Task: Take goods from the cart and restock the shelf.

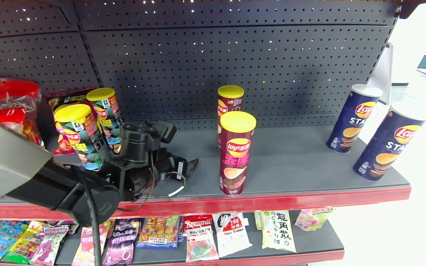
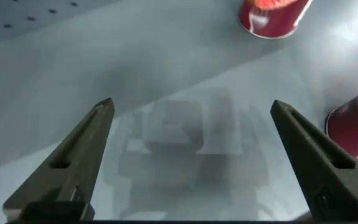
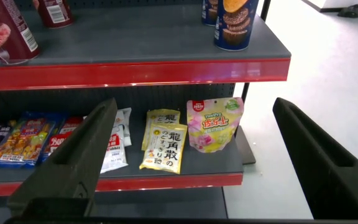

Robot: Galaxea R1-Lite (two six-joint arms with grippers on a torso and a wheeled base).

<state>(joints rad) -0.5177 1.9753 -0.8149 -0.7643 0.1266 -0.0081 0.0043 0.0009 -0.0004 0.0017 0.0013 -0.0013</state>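
Observation:
My left gripper [image 1: 193,163] lies low over the grey shelf board [image 1: 290,162], just left of the front maroon chip can [image 1: 237,153] with a yellow lid. It is open and holds nothing. From the left wrist the left gripper [image 2: 191,109] has bare shelf between its fingers, with the front can [image 2: 356,134] to one side and the rear maroon can [image 2: 272,15] beyond. That rear can [image 1: 230,101] stands close behind the front one. My right gripper [image 3: 194,109] is open and empty, out in front of the shelf's red edge [image 3: 135,71].
Two blue chip cans [image 1: 353,118] [image 1: 390,142] stand at the shelf's right end. Two colourful yellow-lidded cans [image 1: 80,135] and a red bag [image 1: 9,103] crowd the left. Snack bags [image 3: 215,123] lie on the lower shelf. Bare board stretches between the maroon and blue cans.

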